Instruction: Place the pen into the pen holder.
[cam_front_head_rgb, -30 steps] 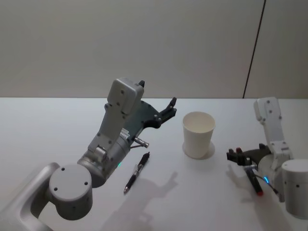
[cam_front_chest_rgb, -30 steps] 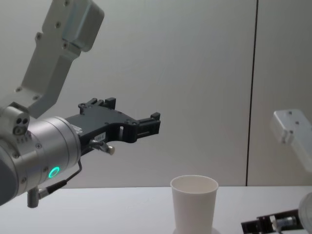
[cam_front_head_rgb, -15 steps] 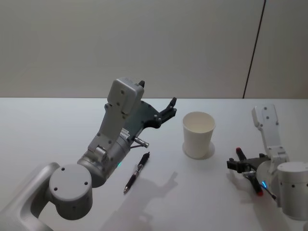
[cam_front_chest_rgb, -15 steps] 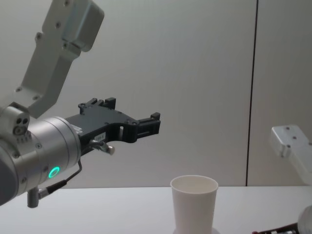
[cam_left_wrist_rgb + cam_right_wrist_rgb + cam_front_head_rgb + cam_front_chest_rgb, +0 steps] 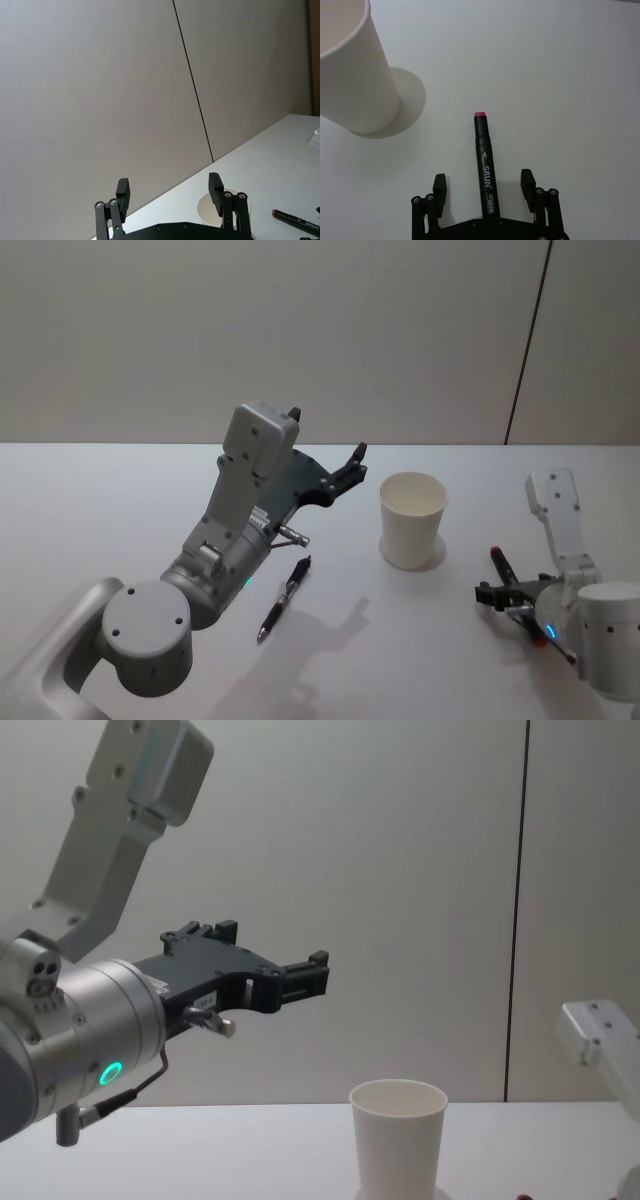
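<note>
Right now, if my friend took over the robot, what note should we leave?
Left gripper: open, empty, raised above the table, left of the white paper cup.
Right gripper: open, low, straddling the black SRUN marker, not gripping.
Marker lies flat right of the cup; a black click pen lies left of it.
Done: nothing in the cup. To do: grip the marker, lift, drop it in.

The right gripper (image 5: 483,179) is showing matte black; between its fingers the marker pen (image 5: 481,140) is showing a black barrel, white lettering and a pinkish-red tip. Just ahead of the claw, the pen holder (image 5: 355,75) is reading plain white against the white table (image 5: 570,75). The left gripper (image 5: 169,186) is also showing black, and a teal ring (image 5: 110,1072) is glowing on its silver-grey arm (image 5: 95,1010). The ballpoint pen (image 5: 284,598) is looking dark.
</note>
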Tool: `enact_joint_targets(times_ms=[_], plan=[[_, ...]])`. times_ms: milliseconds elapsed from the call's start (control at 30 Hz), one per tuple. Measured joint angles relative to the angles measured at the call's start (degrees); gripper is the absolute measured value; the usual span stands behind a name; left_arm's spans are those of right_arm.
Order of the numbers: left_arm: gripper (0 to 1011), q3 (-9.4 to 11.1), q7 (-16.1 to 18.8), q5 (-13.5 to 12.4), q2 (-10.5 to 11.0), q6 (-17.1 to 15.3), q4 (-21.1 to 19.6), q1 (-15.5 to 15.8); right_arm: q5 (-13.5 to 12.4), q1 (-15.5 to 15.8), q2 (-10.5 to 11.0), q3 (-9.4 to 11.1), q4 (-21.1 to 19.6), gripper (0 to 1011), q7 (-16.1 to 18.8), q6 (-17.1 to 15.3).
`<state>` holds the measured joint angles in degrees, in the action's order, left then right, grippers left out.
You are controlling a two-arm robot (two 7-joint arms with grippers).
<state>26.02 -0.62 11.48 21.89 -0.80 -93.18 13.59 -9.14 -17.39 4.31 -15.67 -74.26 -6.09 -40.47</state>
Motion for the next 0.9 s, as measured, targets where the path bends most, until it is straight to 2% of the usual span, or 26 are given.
enact_joint_targets(times_ms=[200,233,367,400,467,500,600,833,900], plan=[[1003,0.0,0.0,0.0,0.0,0.0,0.0,0.0,0.2,0.0,0.0,0.2,0.7,828,0.8,0.1],[1003,0.0,0.0,0.0,0.0,0.0,0.0,0.0,0.2,0.0,0.0,0.2,0.8,776,0.9,0.2],[1003,0.0,0.0,0.0,0.0,0.0,0.0,0.0,0.4,0.0,0.0,0.4,1.1,708,1.3,0.3],[1003,0.0,0.0,0.0,0.0,0.0,0.0,0.0,0.4,0.0,-0.1,0.4,1.3,640,1.4,0.4],[1003,0.0,0.0,0.0,0.0,0.0,0.0,0.0,0.5,0.0,-0.1,0.4,1.4,600,1.5,0.5],[1003,0.0,0.0,0.0,0.0,0.0,0.0,0.0,0.5,0.0,-0.1,0.5,1.5,539,1.6,0.6],[1003,0.0,0.0,0.0,0.0,0.0,0.0,0.0,0.6,0.0,-0.1,0.6,1.7,481,1.8,0.7],[1003,0.0,0.0,0.0,0.0,0.0,0.0,0.0,1.1,0.1,-0.1,0.7,1.8,222,2.1,1.1],[1003,0.0,0.0,0.0,0.0,0.0,0.0,0.0,1.2,0.2,-0.1,0.7,1.8,176,2.2,1.2]])
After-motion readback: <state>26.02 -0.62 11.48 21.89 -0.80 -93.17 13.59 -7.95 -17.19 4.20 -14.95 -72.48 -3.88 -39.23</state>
